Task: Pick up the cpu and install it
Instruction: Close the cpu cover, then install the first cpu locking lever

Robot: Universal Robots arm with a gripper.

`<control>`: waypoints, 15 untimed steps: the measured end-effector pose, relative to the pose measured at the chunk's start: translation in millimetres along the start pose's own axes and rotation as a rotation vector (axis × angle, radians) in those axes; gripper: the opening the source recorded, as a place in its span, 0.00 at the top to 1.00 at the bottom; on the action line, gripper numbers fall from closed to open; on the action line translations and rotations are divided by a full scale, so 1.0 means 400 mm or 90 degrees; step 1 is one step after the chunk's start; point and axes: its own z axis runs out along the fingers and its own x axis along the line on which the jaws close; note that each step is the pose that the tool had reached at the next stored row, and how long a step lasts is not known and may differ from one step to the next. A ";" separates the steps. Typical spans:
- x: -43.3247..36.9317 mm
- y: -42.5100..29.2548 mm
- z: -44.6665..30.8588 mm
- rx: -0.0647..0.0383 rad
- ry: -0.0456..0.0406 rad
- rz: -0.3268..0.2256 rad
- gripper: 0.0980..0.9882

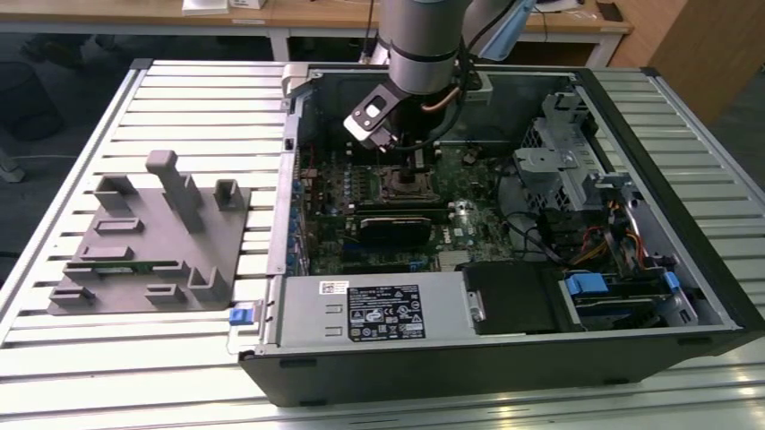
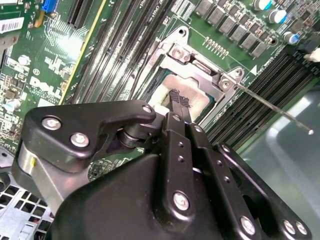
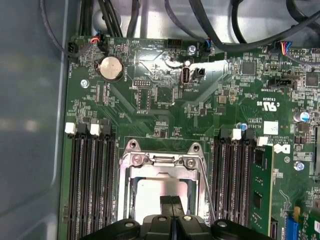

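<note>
**Closed gripper down on the cpu in its socket**

Gripper [image 2: 177, 98] closed, both black fingers [image 2: 174, 102] pressed flat together with no gap, nothing clamped between them. Tips set down over the pale silvery top of the cpu [image 2: 168, 84]; touching or just above, cannot tell. Same closed pair seen in the first wrist view, gripper [image 3: 171, 200] over the near edge of the cpu [image 3: 150, 192].

Cpu lying flat inside the metal socket frame [image 3: 161, 161], ringed by it on the sides in view. In the second wrist view, socket frame [image 2: 200, 62] with a thin metal lever [image 2: 270, 106] slanting away from 1 corner, apart from the board.

On both sides of the socket, banks of dark memory slots [image 3: 87, 175]; 1 green memory strip [image 3: 262, 192] standing in the bank on the far side from them. Further off on the green motherboard [image 3: 165, 100], a round coin battery [image 3: 111, 68].

In the exterior view, arm [image 1: 421, 45] reaching straight down into the open computer case [image 1: 502, 363], gripper [image 1: 417, 164] low over the board. On the exterior view's left, well apart from the case, a grey tray [image 1: 143, 255] on the slatted table [image 1: 179, 116].
</note>
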 end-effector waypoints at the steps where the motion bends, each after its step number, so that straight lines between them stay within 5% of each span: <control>1: 0.000 0.001 0.000 0.000 0.0000 0.000 0.99; 15: 0.000 0.004 -0.003 0.000 0.0001 0.000 0.99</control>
